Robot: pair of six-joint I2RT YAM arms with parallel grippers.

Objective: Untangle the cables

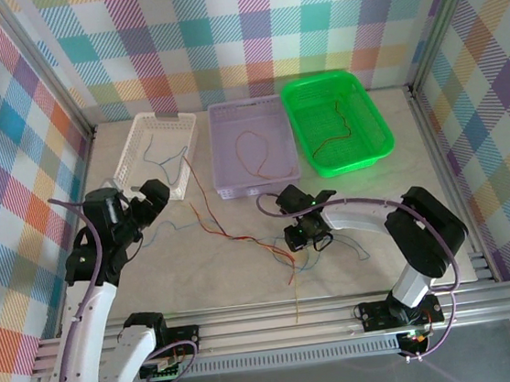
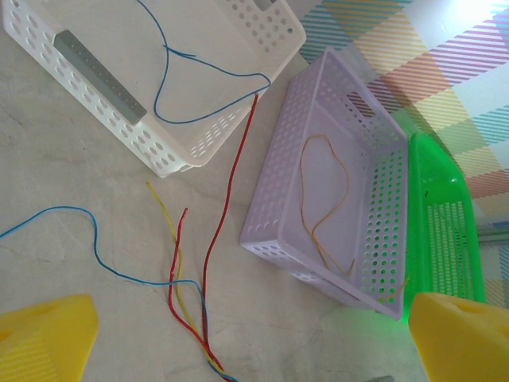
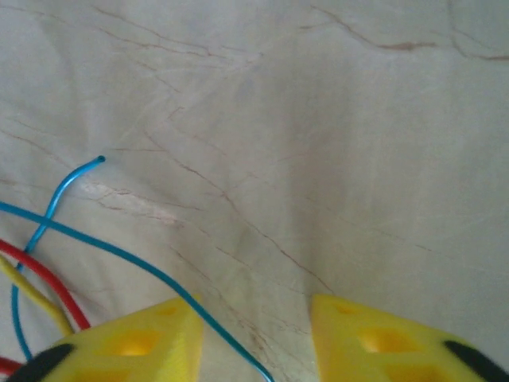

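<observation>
right hand (image 3: 253,310), fingers (image 3: 151,342) apart, beside cables (image 3: 41,220)

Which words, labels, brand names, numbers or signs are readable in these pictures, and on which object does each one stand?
No readable text in any view.
white basket, purple basket, green basket: no print visible on the walls.
grey strip on the white basket: blank.
small green part at the left arm's base: too small to tell whether it bears any marking.
</observation>
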